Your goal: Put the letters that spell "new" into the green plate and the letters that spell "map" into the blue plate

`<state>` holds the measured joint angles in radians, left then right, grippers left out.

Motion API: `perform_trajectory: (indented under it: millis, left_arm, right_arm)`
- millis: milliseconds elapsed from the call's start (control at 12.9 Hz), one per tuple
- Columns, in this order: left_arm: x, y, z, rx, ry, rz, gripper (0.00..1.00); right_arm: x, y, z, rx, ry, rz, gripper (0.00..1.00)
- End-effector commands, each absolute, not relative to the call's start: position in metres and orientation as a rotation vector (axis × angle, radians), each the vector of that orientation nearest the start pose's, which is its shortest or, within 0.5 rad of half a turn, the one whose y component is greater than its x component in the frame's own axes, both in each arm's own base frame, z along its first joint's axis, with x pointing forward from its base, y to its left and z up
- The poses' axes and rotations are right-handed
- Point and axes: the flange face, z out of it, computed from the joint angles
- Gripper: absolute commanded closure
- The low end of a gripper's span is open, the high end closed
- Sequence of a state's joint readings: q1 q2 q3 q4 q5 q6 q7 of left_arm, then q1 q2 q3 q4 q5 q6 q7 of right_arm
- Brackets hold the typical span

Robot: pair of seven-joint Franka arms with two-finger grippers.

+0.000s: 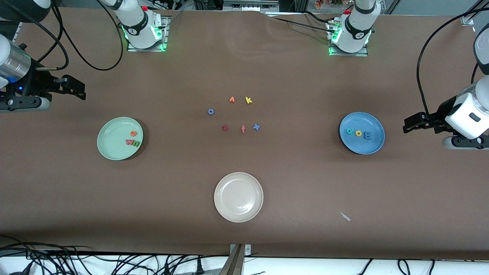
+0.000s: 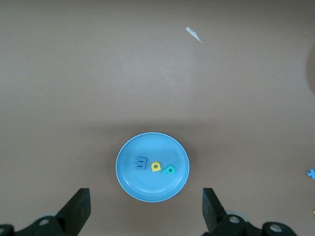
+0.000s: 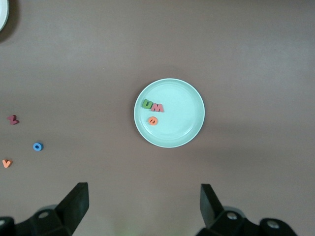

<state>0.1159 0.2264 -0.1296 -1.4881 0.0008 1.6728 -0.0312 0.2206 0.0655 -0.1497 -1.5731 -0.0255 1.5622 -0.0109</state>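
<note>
On the green plate (image 1: 114,133), toward the right arm's end of the table, lie the green n (image 1: 136,144), red w (image 1: 129,142) and orange e (image 1: 133,133); on the blue plate (image 1: 363,147), toward the left arm's end, lie the blue m (image 1: 368,135), yellow a (image 1: 358,133) and teal p (image 1: 349,131). Both arms wait at the table's ends, the left gripper (image 1: 408,126) and right gripper (image 1: 78,89) with fingers spread apart and holding nothing.

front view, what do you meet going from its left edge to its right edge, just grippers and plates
right gripper → green plate → cream-white plate → blue plate → left gripper
</note>
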Motion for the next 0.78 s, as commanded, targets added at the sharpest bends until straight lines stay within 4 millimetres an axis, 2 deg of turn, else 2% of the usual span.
perform_trajectory:
  millis: [0, 698]
  left_arm:
    - [0.6192, 0.0008, 0.543, -3.185, -0.002, 0.049, 0.0]
    - [0.6248, -0.001, 0.5423, -3.172, 0.012, 0.032, 0.0]
  right_arm:
    - [0.5677, 0.0404, 0.5902, -3.171, -0.135, 0.105, 0.0]
    - [0.5671, 0.0403, 0.5899, -3.171, -0.137, 0.112, 0.0]
